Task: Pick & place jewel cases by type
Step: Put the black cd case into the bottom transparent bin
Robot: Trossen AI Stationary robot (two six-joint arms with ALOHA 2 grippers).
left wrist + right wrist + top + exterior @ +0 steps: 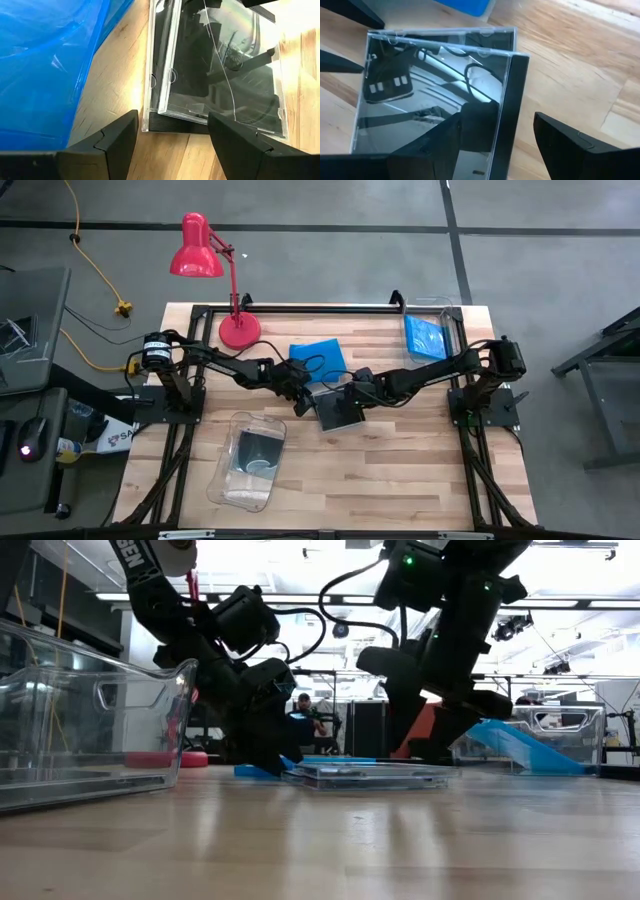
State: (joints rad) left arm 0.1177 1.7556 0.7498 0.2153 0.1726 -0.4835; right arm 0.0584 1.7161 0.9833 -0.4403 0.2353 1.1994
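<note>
A dark jewel case (338, 412) lies flat at the table's middle, with a clear-lidded layer (435, 80) askew on top of it. My left gripper (172, 135) stands open at the case's left edge (175, 124). My right gripper (497, 120) is open at the case's right side. A blue jewel case (318, 358) lies flat just beyond the dark one. Another blue one (425, 335) leans inside the far-right bin. A second dark case (260, 448) lies in the near-left bin. My left gripper has a finger on either side of the case's left edge (175, 124), coming slanting down from the table's left; I cannot tell whether it touches. My right gripper slants down from the right, one finger (445, 142) over the lid and one (565, 140) beyond the dark spine (515, 100). Whether either touches I cannot tell.
A clear bin (225, 480) stands near the table's front left and a second clear bin (455, 330) at the far right corner. A red desk lamp (215, 270) stands at the far left. The two arms meet close together over the table's middle.
</note>
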